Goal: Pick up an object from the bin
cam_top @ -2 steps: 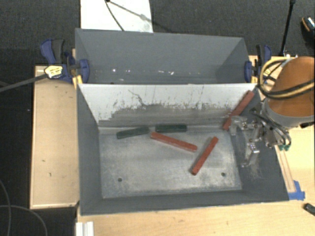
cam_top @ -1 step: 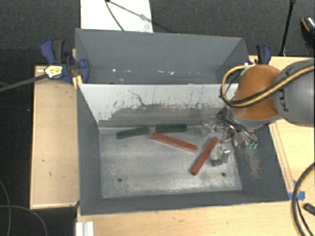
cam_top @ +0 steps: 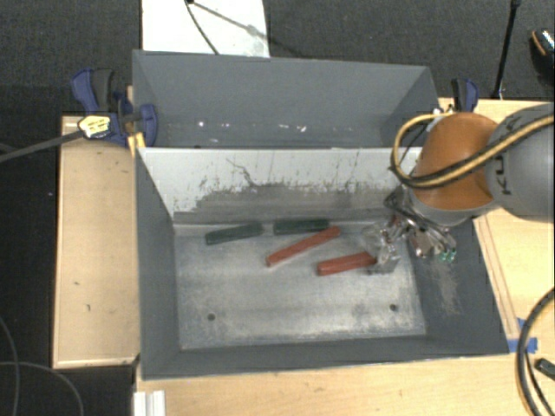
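My gripper point(cam_top: 382, 258) is low at the right side of the bin floor, its fingertips at the right end of a short red-brown stick point(cam_top: 343, 265). The fingers seem to touch that end, but the view does not show whether they close on it. A longer red-brown stick point(cam_top: 302, 247) lies slanted just left of it. Behind that one, near the back wall, lies a dark green stick point(cam_top: 300, 227).
A second dark green stick point(cam_top: 232, 233) rests further left along the back wall. The arm's orange cover and yellow cables hang above the bin's right wall. Bare floor spreads across the front and left.
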{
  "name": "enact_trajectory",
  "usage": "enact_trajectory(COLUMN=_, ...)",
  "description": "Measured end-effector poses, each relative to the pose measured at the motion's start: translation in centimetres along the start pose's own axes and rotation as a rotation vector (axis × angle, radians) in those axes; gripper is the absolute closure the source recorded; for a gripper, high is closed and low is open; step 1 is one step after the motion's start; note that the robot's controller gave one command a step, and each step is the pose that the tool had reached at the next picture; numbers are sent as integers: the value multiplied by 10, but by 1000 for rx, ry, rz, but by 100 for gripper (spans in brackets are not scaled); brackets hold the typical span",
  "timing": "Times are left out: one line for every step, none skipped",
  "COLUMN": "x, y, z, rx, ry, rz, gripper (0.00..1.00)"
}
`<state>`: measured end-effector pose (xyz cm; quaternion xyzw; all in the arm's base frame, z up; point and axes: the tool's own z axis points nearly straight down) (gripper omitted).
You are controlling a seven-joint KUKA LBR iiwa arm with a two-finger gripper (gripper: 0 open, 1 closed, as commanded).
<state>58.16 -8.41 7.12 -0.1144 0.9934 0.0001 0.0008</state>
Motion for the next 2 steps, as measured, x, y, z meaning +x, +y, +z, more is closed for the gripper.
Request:
enact_trajectory(x=8, y=41, z=-159, rx=3, ry=-9, rz=-233, gripper=100)
enact_trajectory(x=83, y=27, z=-144, rx=-1, ry=5, rz=-356, gripper=100)
